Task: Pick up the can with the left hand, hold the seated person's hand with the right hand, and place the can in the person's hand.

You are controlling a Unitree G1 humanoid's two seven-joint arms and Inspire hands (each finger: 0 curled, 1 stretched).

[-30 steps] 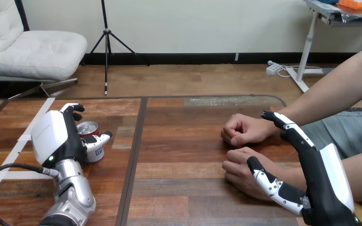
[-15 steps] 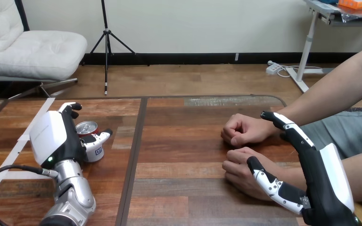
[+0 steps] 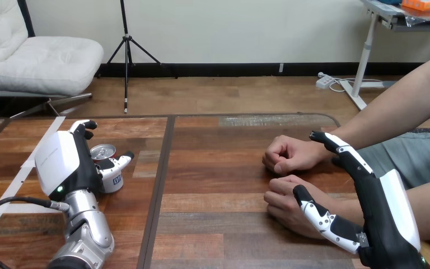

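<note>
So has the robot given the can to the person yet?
Not yet; nothing is finished. The left hand is curled round the can, which looks to be on the table. The right hand sits open beside the person's nearer hand, not gripping. Left: hold that hand, lift the can, put it there.

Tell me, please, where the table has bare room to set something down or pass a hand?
Bare: the table's middle, down to its near edge, between the can in the left robot hand and the person's farther hand. Crowded: the right side, where the right robot hand flanks the person's nearer hand.
</note>
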